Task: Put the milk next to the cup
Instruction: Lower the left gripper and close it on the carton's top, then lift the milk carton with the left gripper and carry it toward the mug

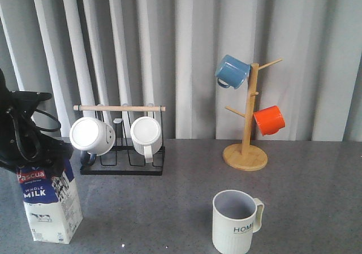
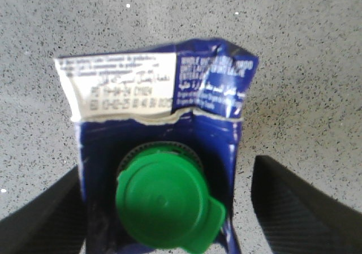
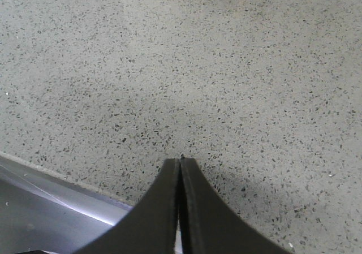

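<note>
At the table's (image 1: 317,180) near left corner, well to the left of the cup (image 1: 236,222), the milk (image 1: 50,200) stands upright. I see my left gripper (image 2: 169,209) over its green cap (image 2: 167,200), spread wide, one finger touching the carton, one apart. My right gripper (image 3: 180,169) hangs pressed closed, empty.

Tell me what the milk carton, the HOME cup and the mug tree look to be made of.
Milk carton: printed coated paperboard, going by its torn, creased gable top; the green cap looks like moulded plastic.
HOME cup: probably glazed ceramic, pale, smooth-sided, with a soft sheen.
Mug tree: light wood, possibly bamboo, judging by its yellowish tone and matte finish.
</note>
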{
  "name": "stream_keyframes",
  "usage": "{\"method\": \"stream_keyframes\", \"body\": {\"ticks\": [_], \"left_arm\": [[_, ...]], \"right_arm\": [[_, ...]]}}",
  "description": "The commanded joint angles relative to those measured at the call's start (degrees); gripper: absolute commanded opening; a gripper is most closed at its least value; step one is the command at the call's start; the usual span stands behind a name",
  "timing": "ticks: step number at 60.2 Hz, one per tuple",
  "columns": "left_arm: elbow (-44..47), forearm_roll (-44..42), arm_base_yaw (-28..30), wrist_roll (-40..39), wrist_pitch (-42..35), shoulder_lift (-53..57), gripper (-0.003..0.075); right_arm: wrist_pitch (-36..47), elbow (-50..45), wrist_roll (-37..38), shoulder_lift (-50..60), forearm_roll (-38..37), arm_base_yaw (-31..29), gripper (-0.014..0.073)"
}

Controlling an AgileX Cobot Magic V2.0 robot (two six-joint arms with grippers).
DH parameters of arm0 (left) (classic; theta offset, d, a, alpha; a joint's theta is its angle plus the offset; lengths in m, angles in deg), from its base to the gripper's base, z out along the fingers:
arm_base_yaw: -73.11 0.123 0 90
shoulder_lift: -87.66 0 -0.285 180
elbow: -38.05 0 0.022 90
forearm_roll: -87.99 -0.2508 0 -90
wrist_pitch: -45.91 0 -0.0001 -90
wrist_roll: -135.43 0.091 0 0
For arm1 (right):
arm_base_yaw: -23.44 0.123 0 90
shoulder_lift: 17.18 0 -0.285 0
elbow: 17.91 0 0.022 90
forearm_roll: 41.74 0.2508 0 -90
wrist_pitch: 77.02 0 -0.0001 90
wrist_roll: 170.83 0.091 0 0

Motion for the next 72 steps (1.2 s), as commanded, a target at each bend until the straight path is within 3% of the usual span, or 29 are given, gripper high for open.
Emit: {"method": "stream_keyframes", "body": {"ticks": [1,18,33,42,58,72], "left_arm": [[-1.8,-0.1,-0.1,-0.5,-0.6,2.0,0.0455],[-1.8,0.0,-0.1,-0.5,-1.5,2.1,0.0197],[-1.9,3.5,-0.1,-0.4,-1.8,4.2,0.0054],[-3.4,8.1,-0.1,3.4,-2.3,6.2,0.0026],[-14.2,20.4,-1.2,6.0,0.1,5.9,0.0028],[-17.9,21.4,-6.4,5.4,0.0,3.6,0.0031]], "right_arm": [[2.5,1.4,-0.2,-0.2,-2.2,0.0,-0.0004],[2.5,1.4,-0.2,-0.2,-2.2,0.0,-0.0004],[2.5,1.4,-0.2,-0.2,-2.2,0.0,-0.0004],[2.5,1.4,-0.2,-0.2,-2.2,0.0,-0.0004],[2.5,1.4,-0.2,-0.2,-2.2,0.0,-0.0004],[2.5,1.4,-0.2,-0.2,-2.0,0.0,-0.0004]]}}
